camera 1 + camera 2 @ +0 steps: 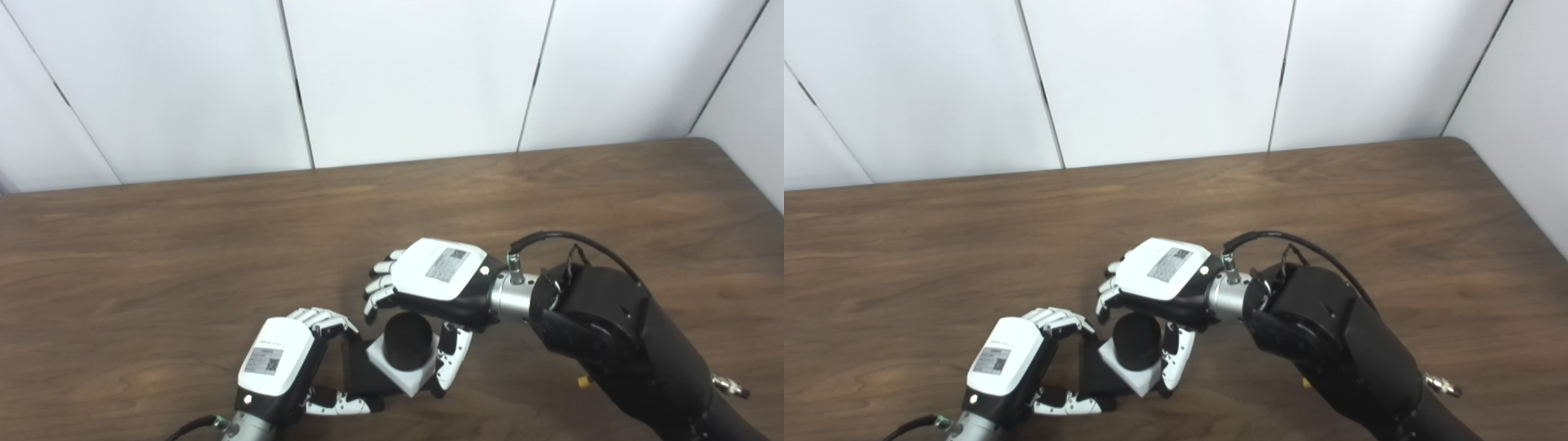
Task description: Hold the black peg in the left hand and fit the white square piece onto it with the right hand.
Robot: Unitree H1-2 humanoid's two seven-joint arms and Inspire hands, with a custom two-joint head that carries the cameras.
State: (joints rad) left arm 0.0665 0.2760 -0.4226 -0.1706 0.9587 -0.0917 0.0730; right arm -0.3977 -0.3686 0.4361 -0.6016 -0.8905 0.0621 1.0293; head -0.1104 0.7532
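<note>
Left hand [278, 361] low at the picture's bottom edge, white back plate turned upward, fingers [321, 318] curled over from above and thumb [343, 404] stretched out below, closed on a held part. Right hand [438, 275] just beyond and to the right, back plate up, fingers [380, 285] bent downward, thumb [453, 358] pointing down and pressed to a held part. Right forearm [618, 343] bulky and black, entering from the lower right, with a silver wrist collar [511, 294] and a looping black cable.

A dark brown wood-grain table [184, 257] with a rounded far right corner fills the lower part of both views; behind it stands a white panelled wall [416, 73] split by thin dark seams; the light is even.
</note>
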